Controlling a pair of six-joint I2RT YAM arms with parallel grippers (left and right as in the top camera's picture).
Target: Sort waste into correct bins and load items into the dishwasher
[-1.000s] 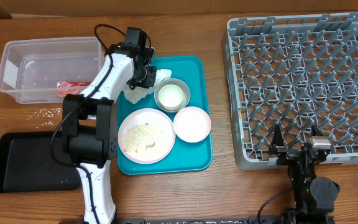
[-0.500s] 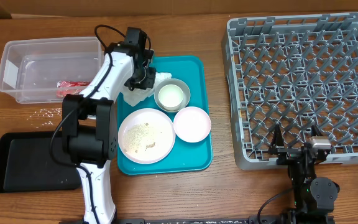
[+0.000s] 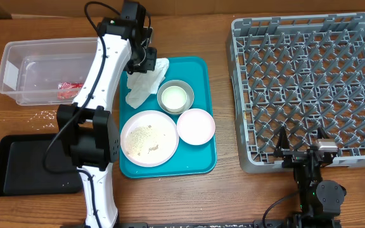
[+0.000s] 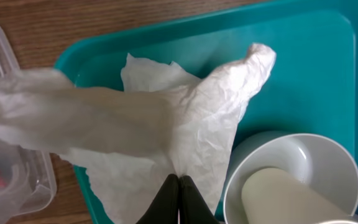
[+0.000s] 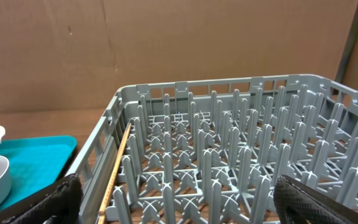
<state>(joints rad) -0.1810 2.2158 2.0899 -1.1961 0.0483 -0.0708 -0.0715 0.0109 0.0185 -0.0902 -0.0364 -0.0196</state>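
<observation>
My left gripper [image 3: 146,62] is shut on the crumpled white paper napkin [image 3: 143,83] and holds it lifted over the far left corner of the teal tray [image 3: 201,161]; in the left wrist view the napkin [image 4: 185,118] hangs from my closed fingertips [image 4: 179,186]. The clear tub [image 3: 18,79] holds the red wrapper [image 3: 68,89]. The black tray [image 3: 18,166] lies at the front left. The plate [image 3: 149,137] carries rice crumbs. The pinkish bowl [image 3: 196,125] and the grey bowl [image 3: 175,97] holding the white cup [image 4: 278,199] sit on the teal tray. My right gripper [image 3: 300,147] is open at the grey dish rack's [image 3: 309,82] front edge.
Loose white crumbs [image 3: 48,114] lie on the wood between the tub and the black tray. The wooden table shows through the rack along its left wall. The rack's upright pegs [image 5: 229,162] stand just ahead of my right gripper.
My left gripper has risen and moved toward the far edge, lifting the napkin so it stretches up off the teal tray. The right arm has not moved.
</observation>
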